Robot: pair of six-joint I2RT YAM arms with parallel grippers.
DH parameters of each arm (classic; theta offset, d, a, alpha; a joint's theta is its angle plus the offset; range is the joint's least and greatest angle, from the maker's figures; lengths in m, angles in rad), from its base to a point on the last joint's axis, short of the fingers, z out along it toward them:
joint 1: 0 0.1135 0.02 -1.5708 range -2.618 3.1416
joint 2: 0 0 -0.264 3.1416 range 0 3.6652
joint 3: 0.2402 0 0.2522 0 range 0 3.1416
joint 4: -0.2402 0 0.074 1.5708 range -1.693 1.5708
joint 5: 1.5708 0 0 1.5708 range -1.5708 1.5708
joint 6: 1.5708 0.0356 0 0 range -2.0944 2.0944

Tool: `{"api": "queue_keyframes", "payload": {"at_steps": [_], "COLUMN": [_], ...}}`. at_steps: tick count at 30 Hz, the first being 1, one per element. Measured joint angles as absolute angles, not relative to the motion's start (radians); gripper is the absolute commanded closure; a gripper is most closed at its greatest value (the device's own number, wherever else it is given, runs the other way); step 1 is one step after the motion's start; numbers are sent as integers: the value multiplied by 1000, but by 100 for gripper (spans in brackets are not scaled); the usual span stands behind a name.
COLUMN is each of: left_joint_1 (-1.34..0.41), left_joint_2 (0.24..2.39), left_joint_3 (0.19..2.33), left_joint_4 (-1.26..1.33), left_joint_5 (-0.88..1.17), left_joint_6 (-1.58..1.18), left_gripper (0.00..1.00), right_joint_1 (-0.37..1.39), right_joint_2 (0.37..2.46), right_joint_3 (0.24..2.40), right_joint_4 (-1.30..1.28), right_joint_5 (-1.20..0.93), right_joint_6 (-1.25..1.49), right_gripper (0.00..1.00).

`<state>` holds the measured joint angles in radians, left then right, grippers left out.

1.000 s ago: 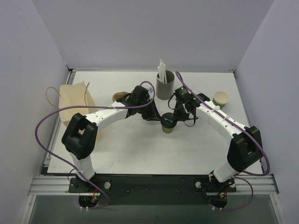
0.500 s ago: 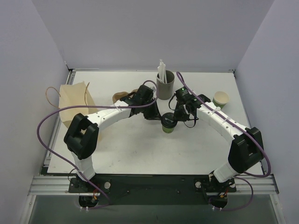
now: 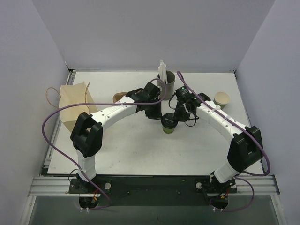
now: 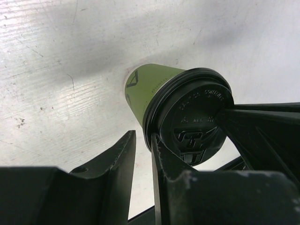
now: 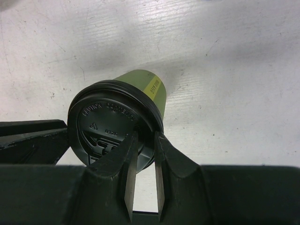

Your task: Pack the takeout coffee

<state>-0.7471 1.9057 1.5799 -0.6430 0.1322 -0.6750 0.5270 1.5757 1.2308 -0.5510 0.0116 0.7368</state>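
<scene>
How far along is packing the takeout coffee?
Done: the black lid sits on the green cup, which stands upright on the table. In hand: the right gripper pinches the lid's rim and the left gripper is at its opposite edge. To do: the cup is not yet in the paper bag at the table's left side.

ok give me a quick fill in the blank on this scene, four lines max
1. The green cup between the two arms wears a round ____ lid.
2. The grey cup behind it holds white ____.
3. The paper bag lies on the ____ side of the table.
4. The second cup, towards the table's right edge, has no ____.

Missing words: black; straws; left; lid.
</scene>
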Motion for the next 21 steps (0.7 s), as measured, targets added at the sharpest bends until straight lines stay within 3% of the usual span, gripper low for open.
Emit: {"api": "queue_keyframes", "payload": {"at_steps": [13, 21], "left_joint_1": [-698, -657], "left_joint_2": [1916, 1856], "left_joint_3": [1590, 1456], "left_joint_4": [-674, -559], "left_joint_5": [265, 368], "left_joint_6": [-621, -683], "left_gripper": [70, 69], "right_joint_1": [518, 518], "right_joint_2": [1602, 1608], "right_joint_3": [1266, 1274], "right_joint_4": [-566, -564], "right_joint_5": [-27, -38], "right_joint_6": [755, 764], "right_gripper": [85, 85]}}
